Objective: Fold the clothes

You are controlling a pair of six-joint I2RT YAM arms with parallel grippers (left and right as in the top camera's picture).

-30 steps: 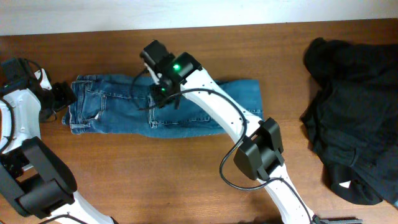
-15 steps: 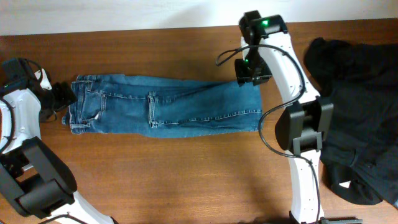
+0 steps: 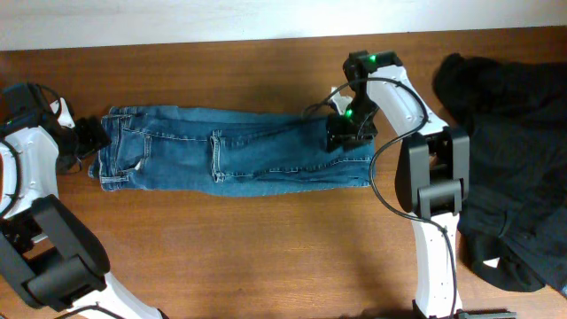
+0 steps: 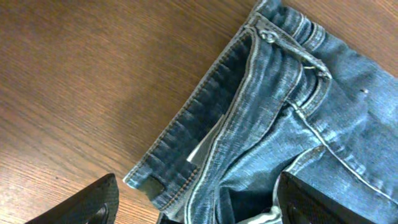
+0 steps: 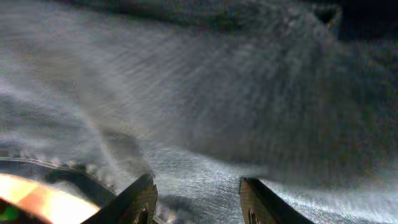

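The blue denim jeans [image 3: 248, 159] lie flat along the table, waistband to the left and leg hems to the right. My left gripper [image 3: 90, 137] sits at the waistband end. In the left wrist view its jaws [image 4: 199, 210] stand wide open, with the waistband edge and belt loops [image 4: 298, 112] between the fingers. My right gripper [image 3: 343, 133] hovers low over the hem end. The right wrist view is blurred: its fingers [image 5: 199, 202] stand apart just above the denim [image 5: 217, 93], with nothing pinched. A heap of black clothes [image 3: 505, 151] lies at the far right.
The brown wooden table [image 3: 221, 257] ends at a pale wall along the back. The right arm's elbow and links [image 3: 430, 177] stand between the jeans and the black heap. The left arm's links [image 3: 44, 257] fill the front left corner.
My right gripper swept from the middle of the jeans to the hem end, then dropped back low onto the cloth. The left gripper and the jeans' outline stayed put.
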